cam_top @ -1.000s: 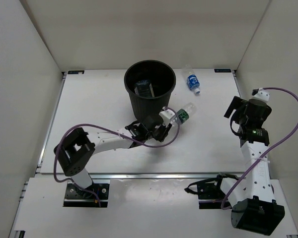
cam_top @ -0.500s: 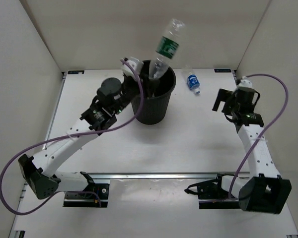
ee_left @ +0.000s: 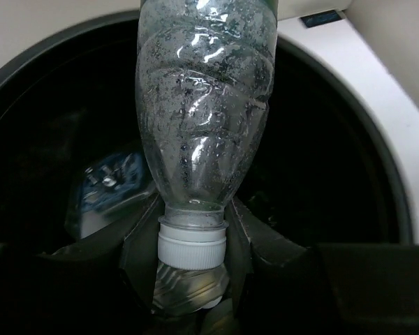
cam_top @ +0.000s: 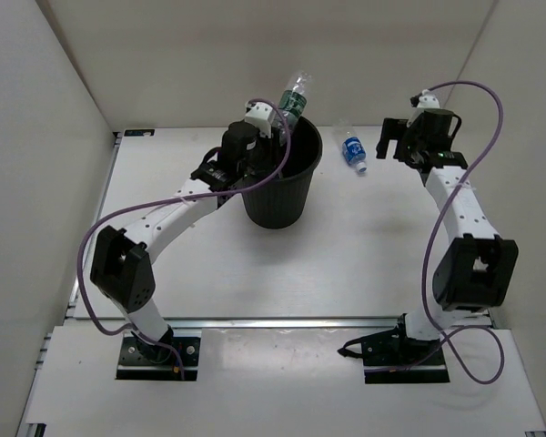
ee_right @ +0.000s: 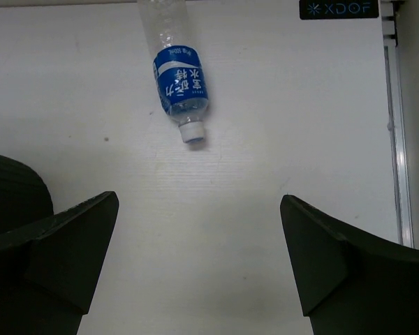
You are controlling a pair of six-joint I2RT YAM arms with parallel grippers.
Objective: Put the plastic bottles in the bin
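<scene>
Over the mouth of the bin [cam_top: 275, 202], the left fingers [ee_left: 138, 241] were clenched on the neck of the green-labelled bottle [cam_top: 293, 95], one on each side of its white cap. That bottle hung cap-down, its clear body rising tilted above the far rim. Below the cap, deep inside the bin, another bottle [ee_left: 106, 187] lay dimly visible, its label bluish in the dark. Off to the right, the right fingers [ee_right: 59, 255] stood spread wide with nothing between them, hovering above the tabletop [cam_top: 364, 246]. Ahead of them the blue-labelled bottle [ee_right: 180, 82] lay on its side on the tabletop, cap pointing toward the fingers, near the bin's right side but apart from it
</scene>
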